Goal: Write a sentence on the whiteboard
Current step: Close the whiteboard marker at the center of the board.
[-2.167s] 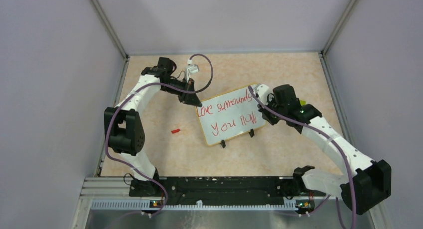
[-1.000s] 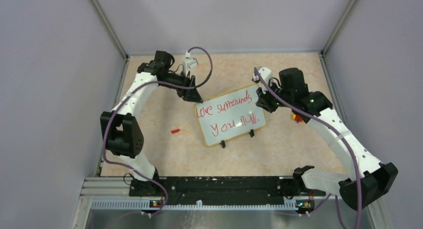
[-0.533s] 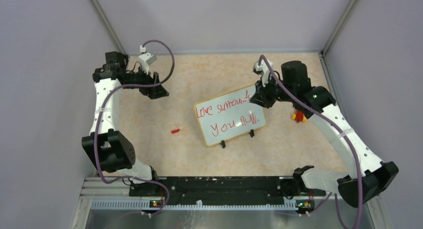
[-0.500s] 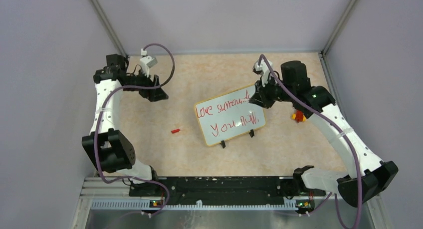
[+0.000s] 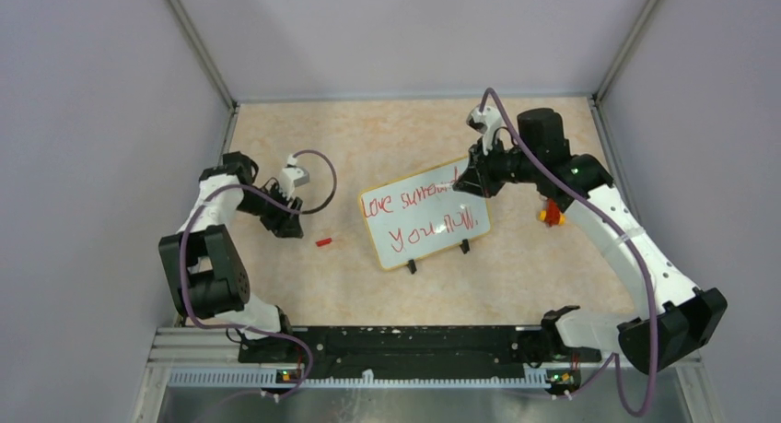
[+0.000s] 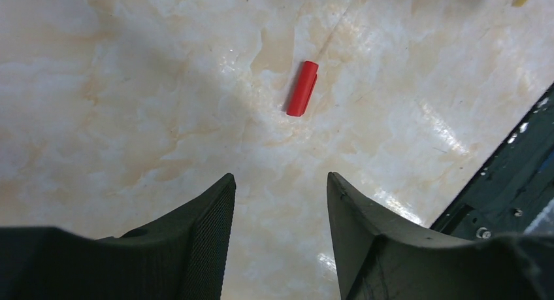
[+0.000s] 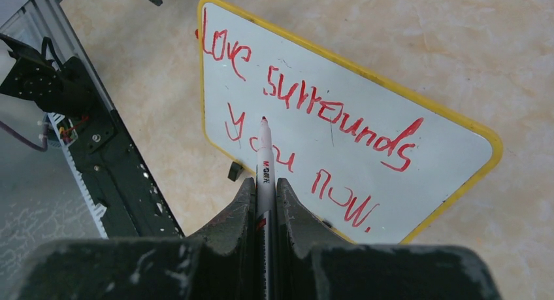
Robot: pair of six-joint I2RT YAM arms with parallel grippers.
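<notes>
The whiteboard (image 5: 377, 241) (image 7: 432, 157), white with a yellow rim, lies tilted at mid table. The sentence (image 5: 406, 202) (image 7: 326, 110) is in red marker: "Love surrounds" above "You now." My right gripper (image 5: 463, 180) (image 7: 264, 181) hovers over the board's upper right part, shut on a white marker (image 7: 264, 157) whose red tip points down at the board. My left gripper (image 5: 291, 224) (image 7: 279, 177) is low over the table to the left of the board, open, with nothing between its fingers. A small red cap (image 5: 323, 241) (image 6: 302, 97) lies just ahead of it.
A small red and yellow object (image 5: 551, 213) lies on the table under the right arm. Grey walls close in the left, far and right sides. The black base rail (image 5: 387, 342) runs along the near edge.
The left arm has swung from the far left corner back toward the near left, ending beside the red cap. The right gripper with the marker has shifted slightly left over the board.
</notes>
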